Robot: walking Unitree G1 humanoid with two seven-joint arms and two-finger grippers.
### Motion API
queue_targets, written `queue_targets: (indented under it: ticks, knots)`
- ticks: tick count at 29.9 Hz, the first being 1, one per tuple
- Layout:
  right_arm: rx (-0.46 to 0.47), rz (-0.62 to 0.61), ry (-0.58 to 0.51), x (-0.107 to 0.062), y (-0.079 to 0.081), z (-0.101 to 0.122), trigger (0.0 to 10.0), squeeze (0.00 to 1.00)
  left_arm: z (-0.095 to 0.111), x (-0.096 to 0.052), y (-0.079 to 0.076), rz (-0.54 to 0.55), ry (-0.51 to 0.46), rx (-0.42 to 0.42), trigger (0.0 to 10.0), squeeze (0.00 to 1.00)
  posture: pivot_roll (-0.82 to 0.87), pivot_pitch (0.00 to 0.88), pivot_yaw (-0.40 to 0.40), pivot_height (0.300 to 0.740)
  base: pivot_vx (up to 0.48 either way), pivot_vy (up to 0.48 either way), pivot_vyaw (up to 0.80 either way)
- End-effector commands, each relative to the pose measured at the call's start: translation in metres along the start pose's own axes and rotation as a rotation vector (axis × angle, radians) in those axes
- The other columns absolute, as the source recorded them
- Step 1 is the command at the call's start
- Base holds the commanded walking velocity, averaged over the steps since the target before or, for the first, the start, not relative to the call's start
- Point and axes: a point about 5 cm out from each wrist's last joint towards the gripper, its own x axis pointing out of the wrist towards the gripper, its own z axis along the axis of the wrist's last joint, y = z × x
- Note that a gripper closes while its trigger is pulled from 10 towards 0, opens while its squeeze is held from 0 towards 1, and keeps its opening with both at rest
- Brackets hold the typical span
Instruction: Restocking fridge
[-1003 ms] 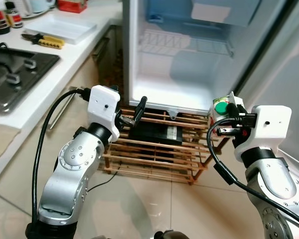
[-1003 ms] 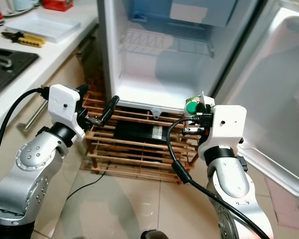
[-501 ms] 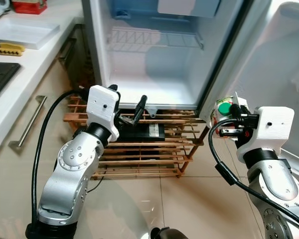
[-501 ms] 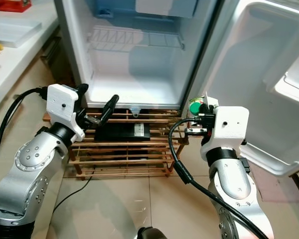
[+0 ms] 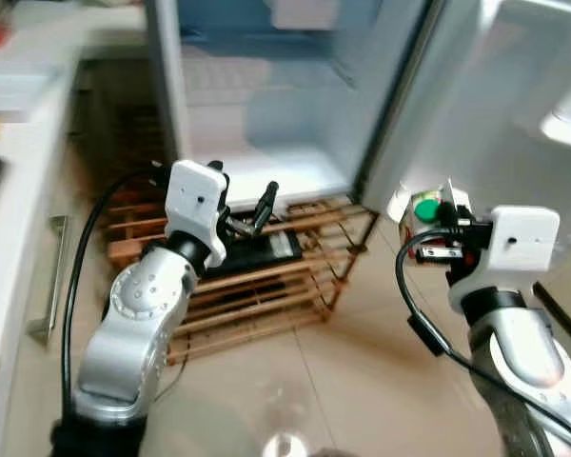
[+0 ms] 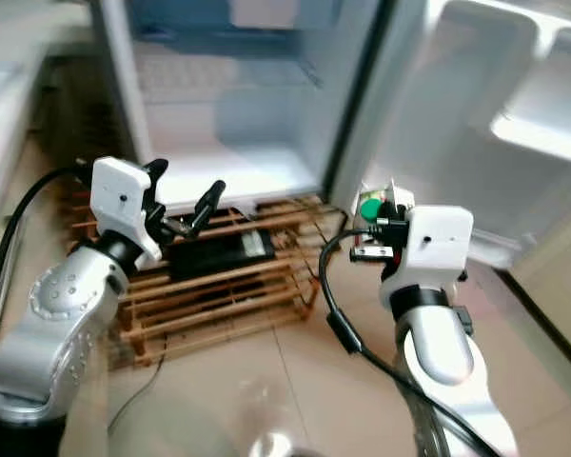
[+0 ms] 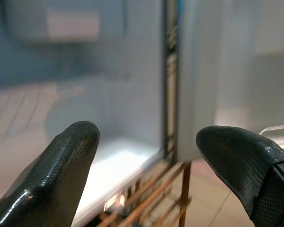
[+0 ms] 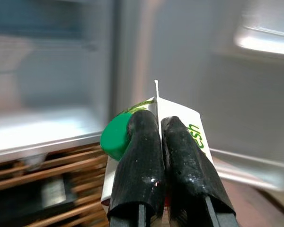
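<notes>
Scene: a blurred downward look from the robot's head at a small fridge [image 5: 266, 105] standing open in the upper centre of the frame, on a tiled floor [image 5: 362, 381].
Fridge: its inside looks pale and bare, with a wire shelf [image 6: 228, 76] faintly visible near the top (the blur hides finer detail).
Fridge door: the door [image 6: 485, 114] is swung wide, filling the upper right of the frame, with a moulded door shelf [image 6: 542, 133] on its inner face.
Rack: a low wooden slatted rack [image 5: 266, 286] sits under the fridge, centre of the frame, with a flat black box [image 5: 257, 252] lying on it.
Left gripper: the left gripper [image 5: 252, 214] is raised at centre left, in front of the fridge's lower edge; its jaws are spread wide apart with nothing between them, as the left wrist view makes plain.
Right gripper: the right gripper [image 8: 161, 156] is raised at centre right, near the bottom edge of the door.
Carton: a small white carton [image 5: 428, 214] with a green cap [image 8: 114, 138] is pinched by its top seam between the right jaws, which are pressed tight together.
Tabletop: a pale tabletop [image 5: 9, 105] runs down the left edge of the frame.
</notes>
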Motion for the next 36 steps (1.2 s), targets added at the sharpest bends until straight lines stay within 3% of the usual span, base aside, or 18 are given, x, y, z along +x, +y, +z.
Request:
queue_targets:
  ticks: [1,10,17,22,30,34,36]
  knots:
    - [-0.01,-0.002,0.002,-0.002,0.0,0.0,10.0,0.0,-0.001,-0.003,0.002,0.005,-0.003,-0.008,10.0,0.0,-0.03,0.042,-0.049,0.74,0.0,0.0,-0.8]
    - [-0.056,0.012,-0.007,0.002,0.0,-0.001,10.0,0.0,0.002,-0.002,0.001,-0.005,-0.032,0.056,10.0,0.0,-0.02,0.027,-0.059,0.74,0.0,0.0,-0.15]
    - [-0.058,0.018,-0.013,0.006,0.001,-0.001,10.0,0.0,0.001,-0.003,0.004,0.029,-0.031,-0.007,10.0,0.0,-0.02,0.021,-0.059,0.74,0.0,0.0,0.0]
    - [-0.026,0.018,0.014,0.01,0.001,-0.004,10.0,0.0,0.004,-0.002,0.003,-0.016,-0.052,0.063,10.0,0.0,-0.01,0.023,-0.058,0.74,0.0,0.0,-0.48]
    - [-0.029,0.033,-0.017,0.014,0.003,0.0,10.0,0.0,0.004,-0.002,0.004,-0.008,-0.053,0.036,10.0,0.0,-0.01,0.026,-0.056,0.74,0.414,0.0,-0.71]
    - [-0.052,0.109,-0.055,0.018,0.009,0.006,10.0,0.0,0.002,-0.003,0.005,-0.004,-0.047,0.034,10.0,0.0,-0.01,0.028,-0.057,0.74,0.423,0.0,0.0]
    - [-0.009,0.146,-0.079,0.021,0.011,0.01,10.0,0.0,0.001,-0.005,0.006,-0.003,-0.043,0.038,10.0,0.0,-0.01,0.031,-0.059,0.74,0.426,0.0,0.0]
